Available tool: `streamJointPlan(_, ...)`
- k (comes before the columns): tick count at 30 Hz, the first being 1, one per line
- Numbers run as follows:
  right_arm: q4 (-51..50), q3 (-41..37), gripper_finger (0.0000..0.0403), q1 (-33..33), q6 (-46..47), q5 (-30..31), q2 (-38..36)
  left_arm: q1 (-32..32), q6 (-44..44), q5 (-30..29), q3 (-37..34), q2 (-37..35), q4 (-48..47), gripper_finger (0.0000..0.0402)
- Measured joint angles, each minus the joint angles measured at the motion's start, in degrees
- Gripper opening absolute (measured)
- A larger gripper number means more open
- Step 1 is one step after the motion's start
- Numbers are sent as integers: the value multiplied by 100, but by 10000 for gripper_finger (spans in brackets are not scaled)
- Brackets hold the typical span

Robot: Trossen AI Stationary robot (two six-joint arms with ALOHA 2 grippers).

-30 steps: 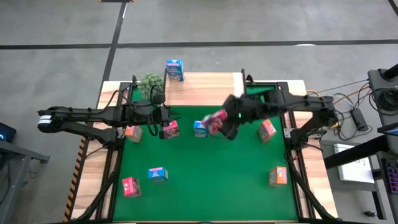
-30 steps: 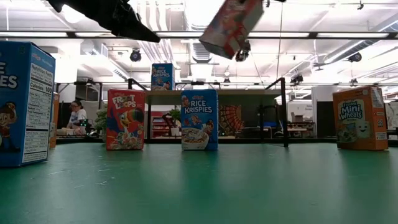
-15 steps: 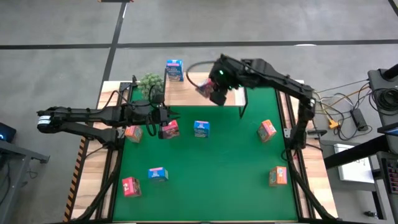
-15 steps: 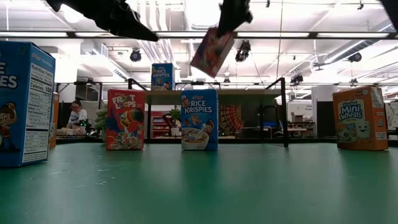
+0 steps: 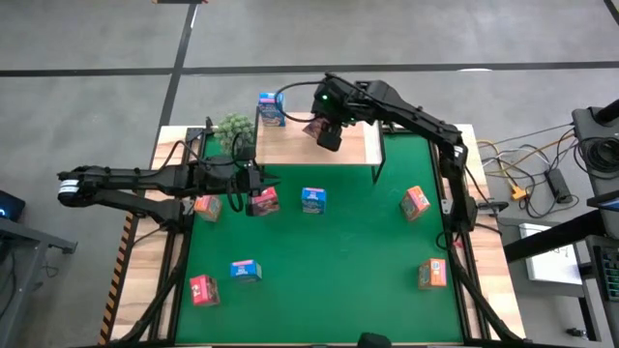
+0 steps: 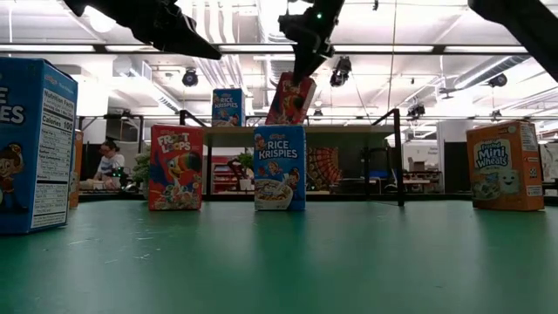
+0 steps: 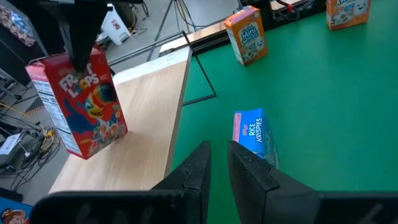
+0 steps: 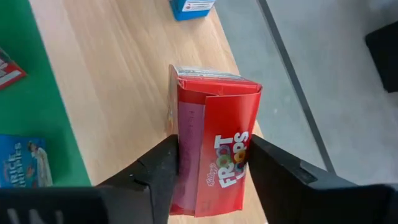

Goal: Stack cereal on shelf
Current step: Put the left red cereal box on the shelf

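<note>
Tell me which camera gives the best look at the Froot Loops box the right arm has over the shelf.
The left wrist view: the Froot Loops box shows whole, tilted over the shelf. The right wrist view shows it between the right gripper's fingers. The low view shows it tilted, far off. From above it is mostly hidden.

Floor (image 5: pixel 406 39): grey concrete, marked with dark seam lines. Ceiling (image 6: pixel 436 26): white, fitted with long light strips (image 6: pixel 471 48) and exposed ducting. A person (image 6: pixel 109 161) is seated at the far left of the room. Cables (image 5: pixel 542 159) and equipment stands (image 5: pixel 600 135) occupy the floor beside the work area
</note>
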Motion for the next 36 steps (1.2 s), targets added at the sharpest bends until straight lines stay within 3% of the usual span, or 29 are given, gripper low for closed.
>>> streamJointPlan(12,224,1,240,-30,-74,-5,16,0,0,-1,0,0,0,37)
streamJointPlan(23,276,1,244,-30,177,36,-73,0,0,0,0,0,2,37)
streamJointPlan(30,298,1,228,78,606,27,-361,0,-24,0,0,0,0,37)
streamJointPlan(36,347,0,180,407,894,-7,-524,0,-26,0,0,0,-13,37)
